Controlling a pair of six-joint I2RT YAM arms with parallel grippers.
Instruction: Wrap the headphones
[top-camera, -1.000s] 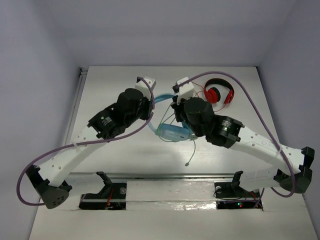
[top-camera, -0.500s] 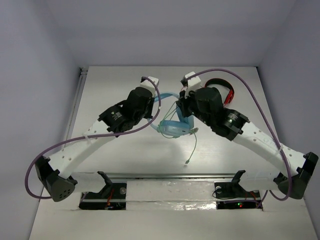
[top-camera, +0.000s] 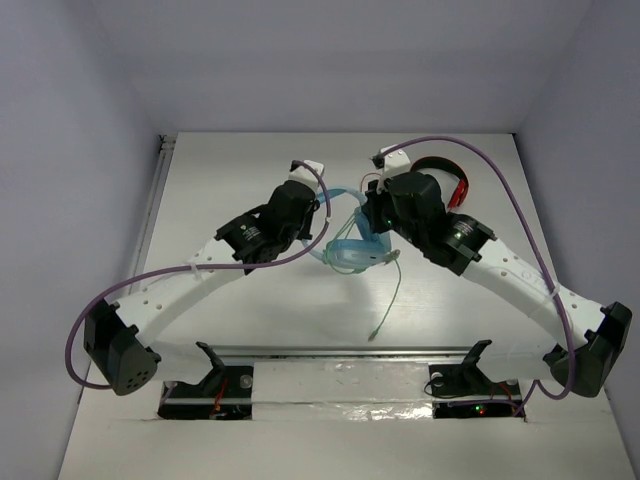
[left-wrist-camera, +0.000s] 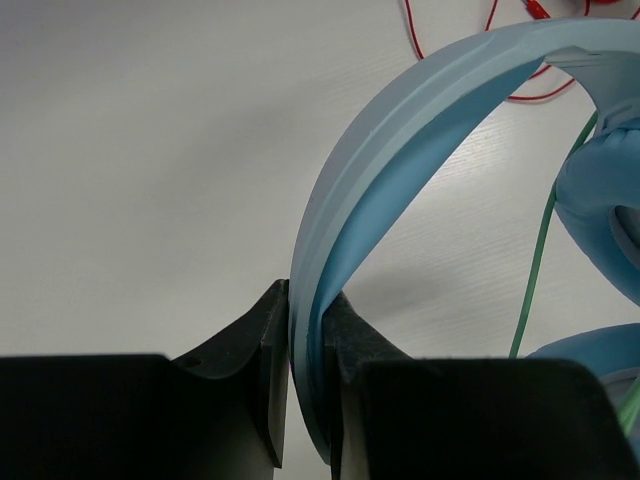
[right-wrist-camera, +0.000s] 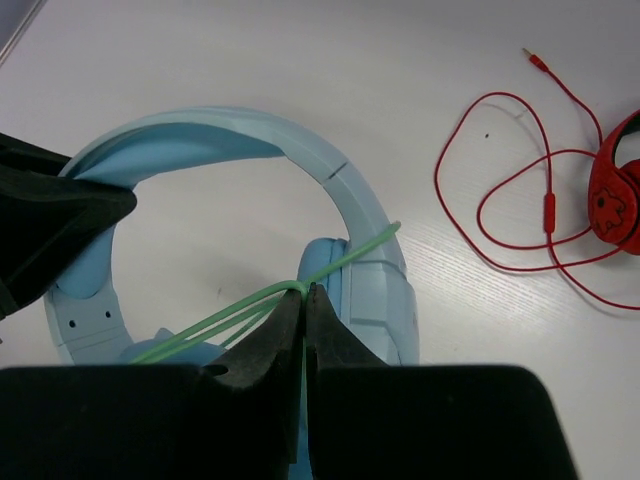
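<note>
Headphones (top-camera: 352, 256) hung mid-air, between arms. Left gripper (left-wrist-camera: 308, 300) clamped headband (left-wrist-camera: 400, 130), right gripper (right-wrist-camera: 305, 295) clamped cable (right-wrist-camera: 350, 257). Other headset (right-wrist-camera: 615, 200) lay farther back, right.

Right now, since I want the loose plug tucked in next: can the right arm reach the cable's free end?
Probably yes: the plug hangs uncovered below the headphones. But the right claw is shut on the green cable, so it must let go first.
</note>
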